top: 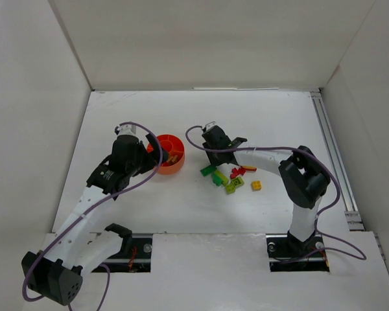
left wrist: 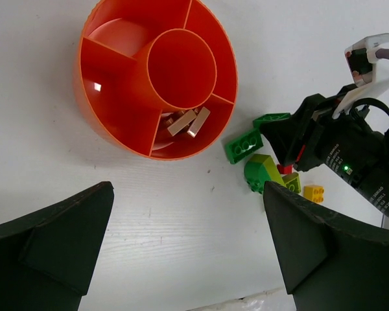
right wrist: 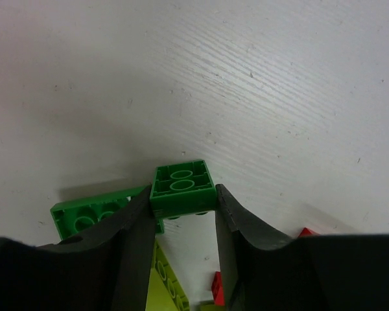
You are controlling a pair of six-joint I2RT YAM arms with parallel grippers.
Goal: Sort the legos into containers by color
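Right end effector clamps a green brick, apparently underside up.

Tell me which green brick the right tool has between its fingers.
The square green brick: both fingers of the right tool press its sides. The long green brick lies outside them.

The bowl is glossy orange plastic; the green brick is smooth, slightly shiny plastic; the desk is matt white, faintly grained.
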